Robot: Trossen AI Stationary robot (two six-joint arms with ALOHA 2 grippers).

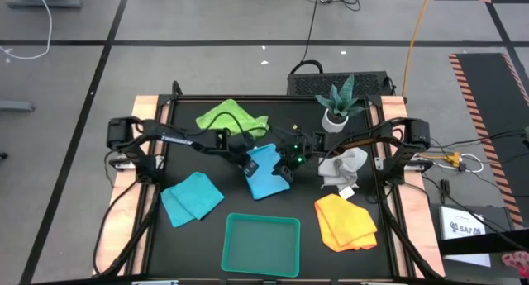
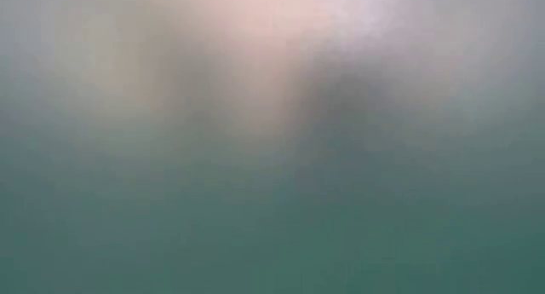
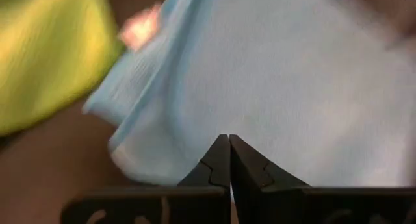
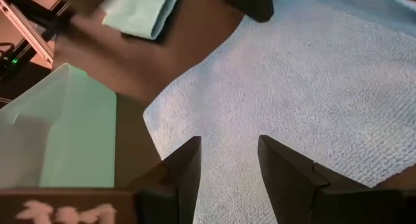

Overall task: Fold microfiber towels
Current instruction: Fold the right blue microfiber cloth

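A turquoise towel lies spread at the table's middle, with both grippers over it. My left gripper is shut, its tips down at the cloth's surface. My right gripper is open and stands over the same towel near one edge, with nothing between its fingers. A lime green towel lies crumpled at the back. A second turquoise towel lies folded at the front left, a grey-white one at the right, and a yellow-orange one at the front right. My left gripper comes at the turquoise towel from above on a slant, its shut tips meeting the flat cloth a little in from a rolled edge. I cannot tell whether any cloth is caught between the fingers. The towel lies on the table.
A teal plastic tray stands at the front middle, close to the towel. A potted plant stands at the back right. The low view shows only a teal blur.
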